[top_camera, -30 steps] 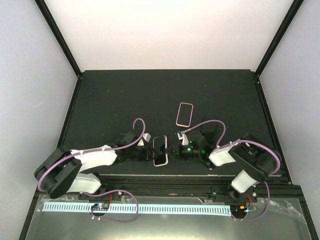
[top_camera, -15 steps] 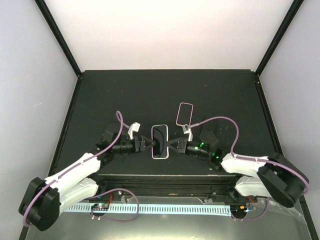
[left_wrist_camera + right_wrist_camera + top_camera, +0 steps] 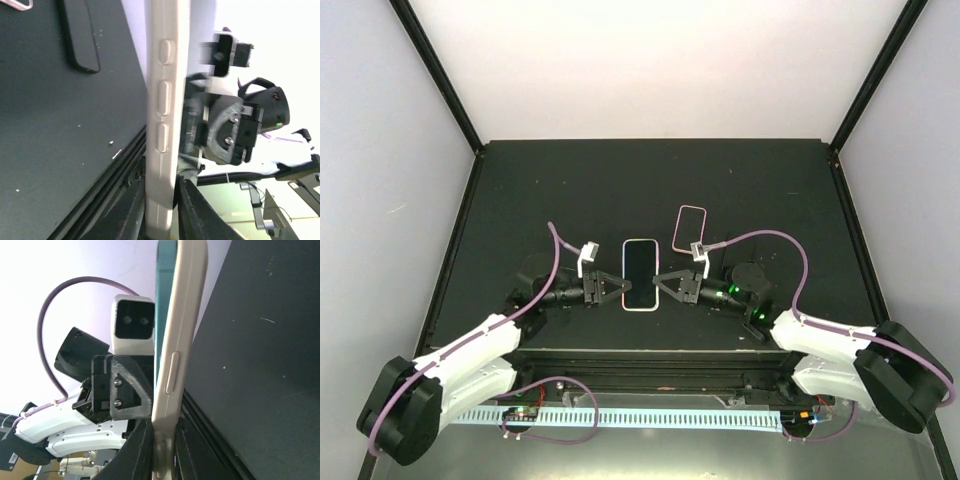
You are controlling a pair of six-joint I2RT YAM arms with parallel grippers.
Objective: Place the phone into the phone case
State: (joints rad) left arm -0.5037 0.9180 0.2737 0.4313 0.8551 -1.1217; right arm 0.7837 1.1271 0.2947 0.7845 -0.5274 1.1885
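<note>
A phone [image 3: 639, 275] with a dark screen and a pale cream rim hangs level above the table between my two grippers. My left gripper [image 3: 617, 290] is shut on its left long edge and my right gripper [image 3: 663, 284] on its right long edge. The left wrist view shows its cream edge [image 3: 162, 100] with three raised buttons, clamped in the left gripper [image 3: 161, 210]. The right wrist view shows the cream edge [image 3: 177, 340] with a teal face, clamped in the right gripper [image 3: 162, 450]. A pink-rimmed phone case [image 3: 690, 229] lies flat on the table just behind the right gripper.
The black table [image 3: 520, 200] has a raised rim and black frame posts at its back corners. In the left wrist view a dark flat rounded slab [image 3: 80, 35] lies on the table; a pale corner [image 3: 15, 4] shows at the top left.
Both grippers have carried the phone away from the near edge toward the table's middle, and the arms have stretched out. The pink-rimmed case has not moved.
</note>
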